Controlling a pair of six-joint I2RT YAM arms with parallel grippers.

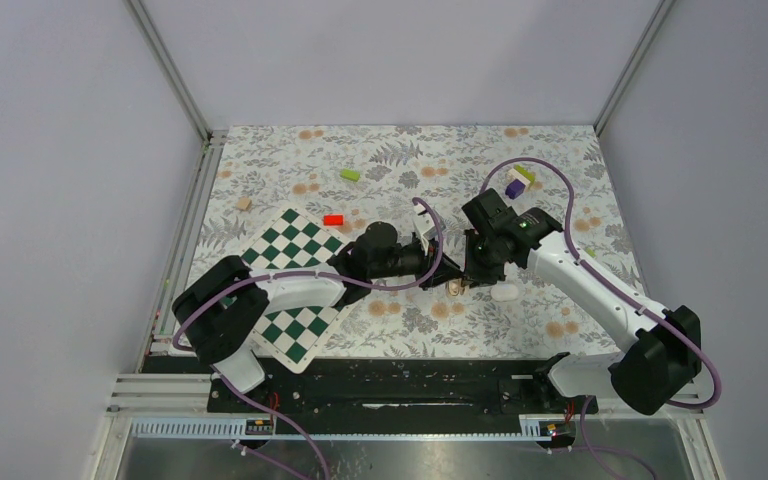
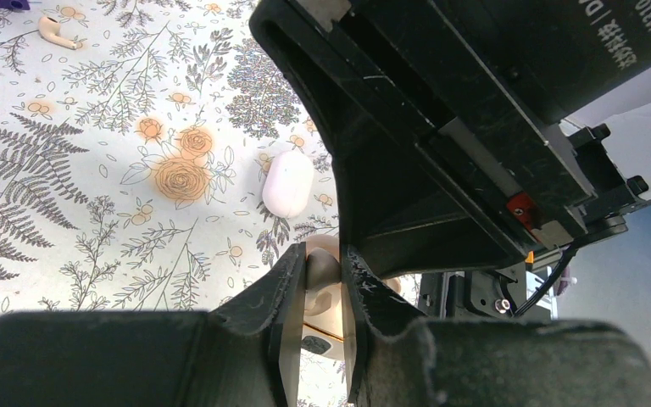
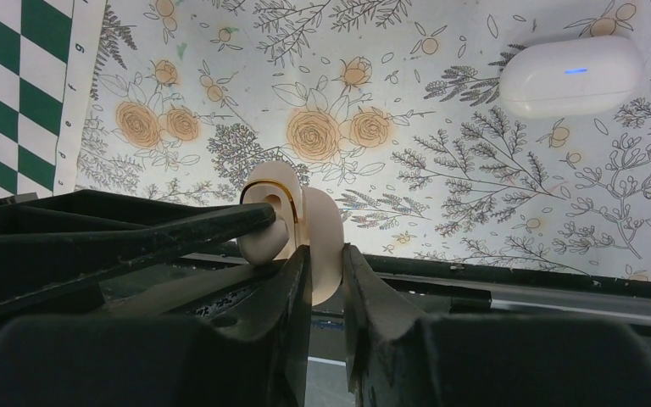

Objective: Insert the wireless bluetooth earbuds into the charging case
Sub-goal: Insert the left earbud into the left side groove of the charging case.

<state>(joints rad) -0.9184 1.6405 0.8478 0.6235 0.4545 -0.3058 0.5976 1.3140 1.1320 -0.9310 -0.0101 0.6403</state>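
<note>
One charging case (image 3: 318,233), cream with a gold rim, sits pinched in the right gripper's jaws over the floral cloth (image 3: 475,170). The right gripper (image 3: 326,259) clamps one half and the left gripper (image 2: 322,263) holds an earbud at the open case. A white pod (image 3: 572,76) with a blue light lies nearby, and an earbud (image 2: 48,30) lies farther off.
</note>
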